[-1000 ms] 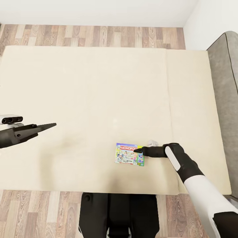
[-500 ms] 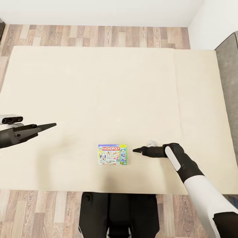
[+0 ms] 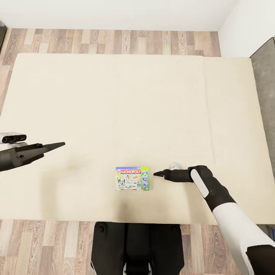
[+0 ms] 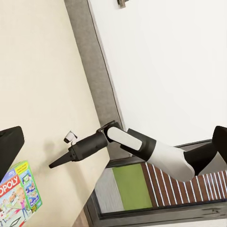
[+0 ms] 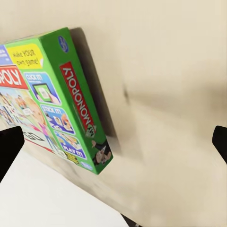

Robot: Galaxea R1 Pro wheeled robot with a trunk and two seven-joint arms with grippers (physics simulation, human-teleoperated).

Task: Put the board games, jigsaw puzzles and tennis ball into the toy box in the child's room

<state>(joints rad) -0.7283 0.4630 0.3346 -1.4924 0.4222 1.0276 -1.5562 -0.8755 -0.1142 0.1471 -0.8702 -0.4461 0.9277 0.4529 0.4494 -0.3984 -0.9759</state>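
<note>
I see one board game (image 3: 132,178), a Monopoly box, lying flat on the bed (image 3: 114,99) near its front edge. My right gripper (image 3: 156,174) sits just beside the box's green side, not touching it, fingers spread wide apart. My left gripper (image 3: 61,144) hovers well off toward the bed's left edge, jaws spread wide apart.

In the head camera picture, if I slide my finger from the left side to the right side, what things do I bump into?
Left pincer → Monopoly board game on the bed → right pincer → grey headboard.
</note>
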